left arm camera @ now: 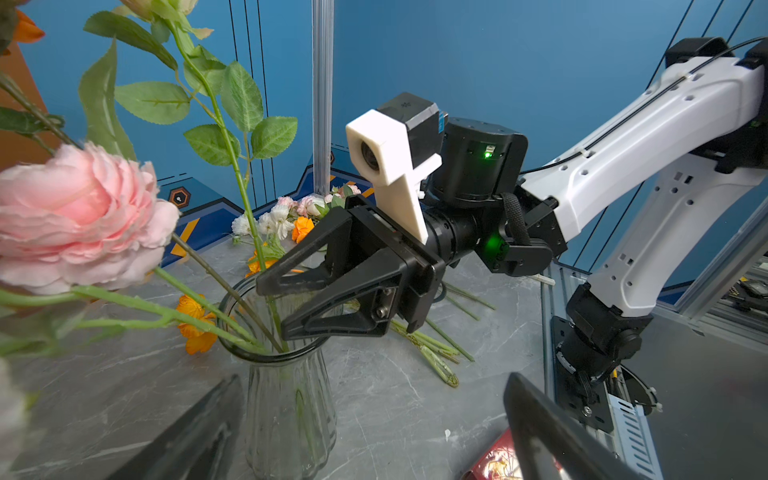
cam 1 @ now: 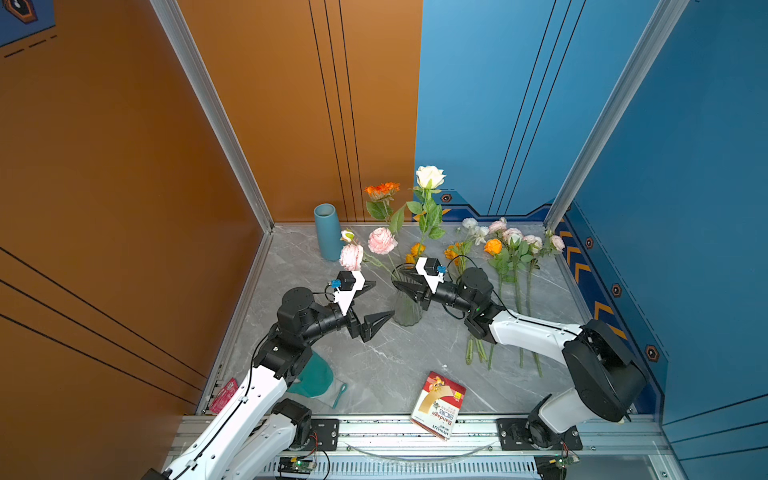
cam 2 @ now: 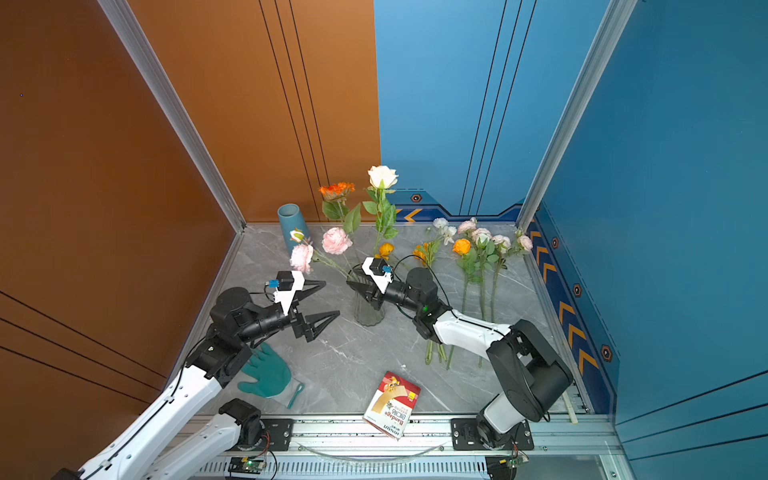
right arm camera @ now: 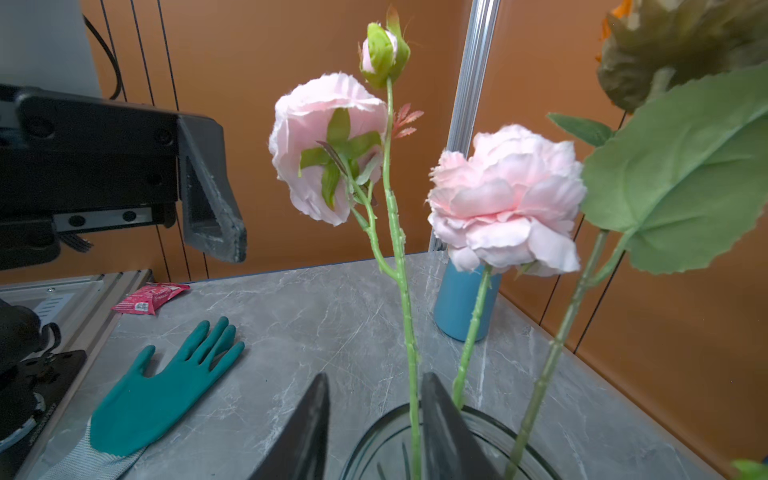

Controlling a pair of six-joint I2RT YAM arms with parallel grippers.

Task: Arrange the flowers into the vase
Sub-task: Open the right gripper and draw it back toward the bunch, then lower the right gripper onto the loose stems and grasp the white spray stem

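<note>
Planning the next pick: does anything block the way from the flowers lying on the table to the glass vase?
Yes: the right pincer sits at the vase mouth, its arm crossing over the lying flowers.

Pink, orange and white flowers [cam 1: 382, 240] stand in the clear glass vase [cam 1: 408, 316]; loose flowers [cam 1: 493, 246] lie flat nearby.

Pale pink, cream and orange blooms on green-stemmed flowers [cam 1: 382, 241]. Clear ribbed glass vase [cam 1: 406, 313]. Plain blue tube [cam 1: 326, 232]. Grey table [cam 1: 374, 365], white-veined like marble. Teal glove [cam 2: 266, 374], white knit cuff. Red-and-gold box [cam 1: 438, 405]. Pink packet [right arm camera: 151, 297]. Orange wall [cam 1: 124, 166] and blue wall [cam 1: 478, 104], thin dark stripes.
</note>
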